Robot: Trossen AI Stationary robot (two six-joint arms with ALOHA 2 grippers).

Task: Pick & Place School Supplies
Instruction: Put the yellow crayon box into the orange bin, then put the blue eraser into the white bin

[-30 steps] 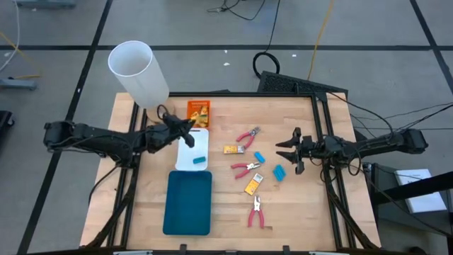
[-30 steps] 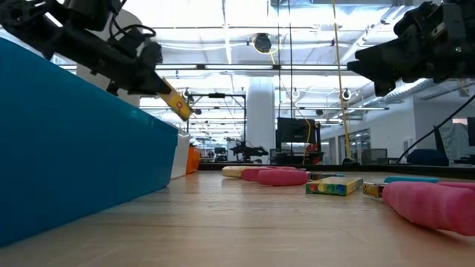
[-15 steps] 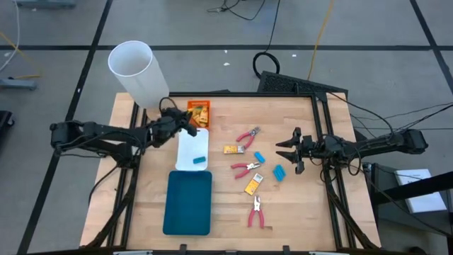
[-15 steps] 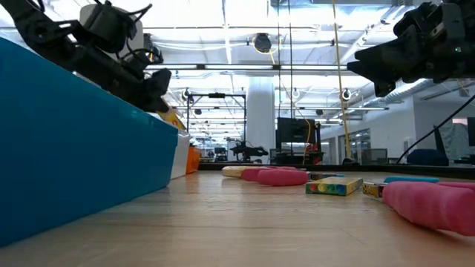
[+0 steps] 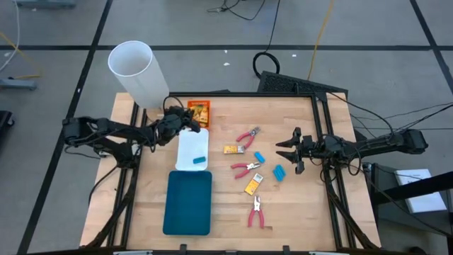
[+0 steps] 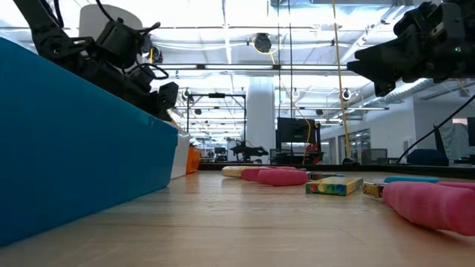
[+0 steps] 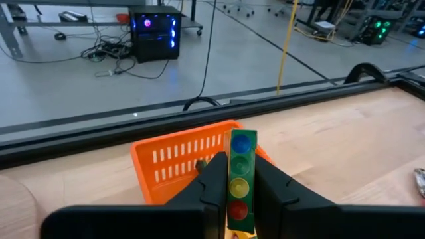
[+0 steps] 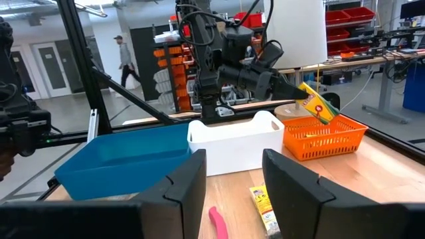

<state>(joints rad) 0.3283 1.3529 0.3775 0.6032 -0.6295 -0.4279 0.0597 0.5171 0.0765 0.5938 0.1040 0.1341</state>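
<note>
**Much of the table scene stays out of sight**

The yellow packet [image 7: 240,174] is covered at its lower end by the left gripper [image 7: 240,192] fingers. In the low view the teal tray [image 6: 74,148] runs off the frame and screens the white tray [image 6: 180,154]. The pink handles [image 6: 434,204] are blurred and cropped.

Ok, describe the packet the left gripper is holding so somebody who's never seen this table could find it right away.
Start at the tall white cylinder at the table's far left corner; beside it sits the orange basket tray. Just above that tray, the left gripper pinches a slim yellow packet. Unlike the yellow packets lying flat mid-table, this one is held in the air, showing coloured dots.
</note>
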